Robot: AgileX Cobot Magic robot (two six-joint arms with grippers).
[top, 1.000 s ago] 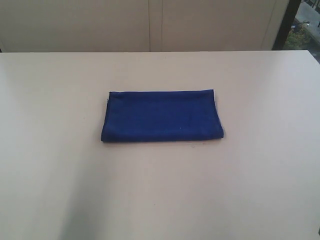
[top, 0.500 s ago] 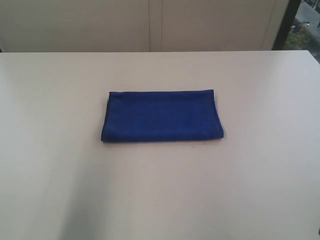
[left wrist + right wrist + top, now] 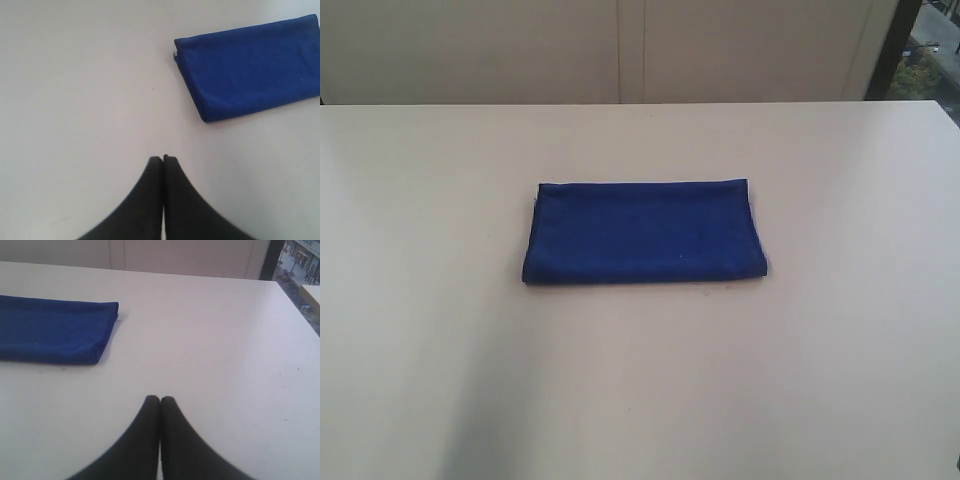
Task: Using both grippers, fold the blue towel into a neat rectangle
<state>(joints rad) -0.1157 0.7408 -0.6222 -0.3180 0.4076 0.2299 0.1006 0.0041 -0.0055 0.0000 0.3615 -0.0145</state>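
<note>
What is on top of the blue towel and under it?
Nothing lies on the blue towel. Under it is the table. What its folds cover cannot be seen.

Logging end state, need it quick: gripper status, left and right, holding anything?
Left gripper: shut, empty, clear of the blue towel.
Right gripper: shut, empty, also clear of the towel.

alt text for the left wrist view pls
A folded blue towel lies flat on a pale table. It is well apart from the left gripper, whose two black fingers are pressed shut and hold nothing.
</note>
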